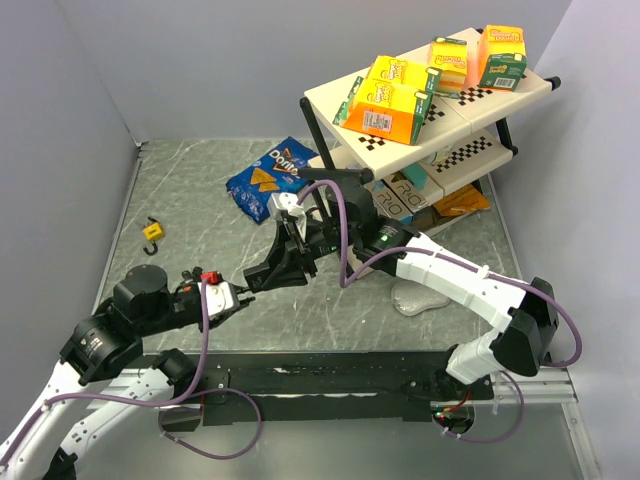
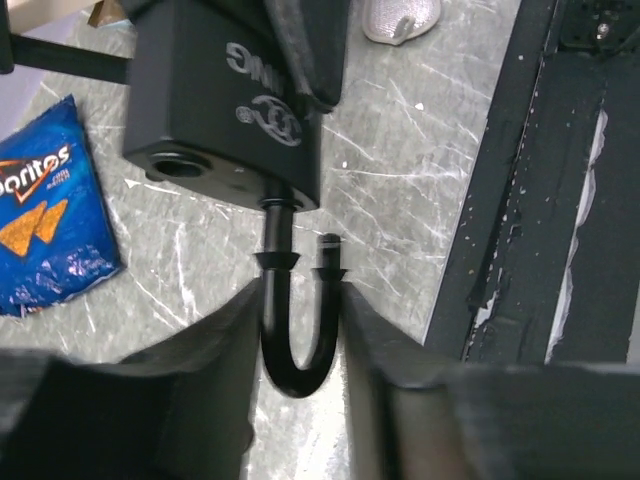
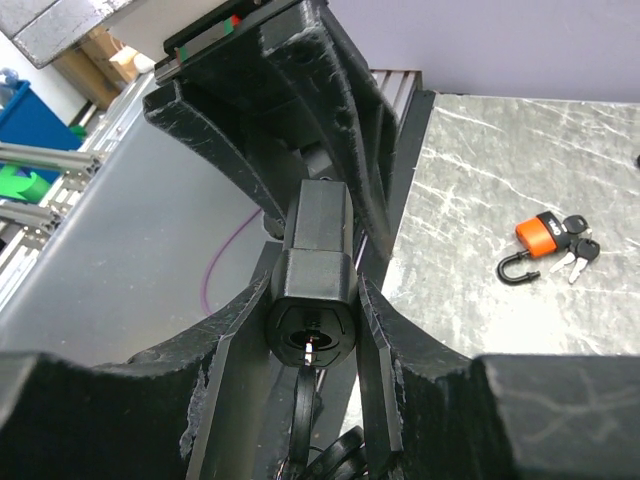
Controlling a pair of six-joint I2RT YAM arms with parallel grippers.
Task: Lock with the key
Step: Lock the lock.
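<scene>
Grey marbled bench fills the view from above. On it a blue Doritos bag lies near the back, to the left of a white shelf rack stacked with yellow boxes. A small orange padlock sits well apart, toward the left wall. Mid-bench, the left tool and right tool meet tip to tip. What sits between them is too dark to make out from here.

From the left wrist, the black padlock hangs above the bench with its shackle pointing at the camera. The shackle is open, with one leg in the body and the other end free. The left tool is closing on the shackle's loop, a finger on each side.

From the right wrist, the right tool clamps the black padlock's body between its fingers, keyhole end facing the camera. A key sits in the keyhole, its dark head and ring hanging below. The left tool shows beyond the lock. The orange padlock lies on the bench to the right, its shackle open and keys beside it.
</scene>
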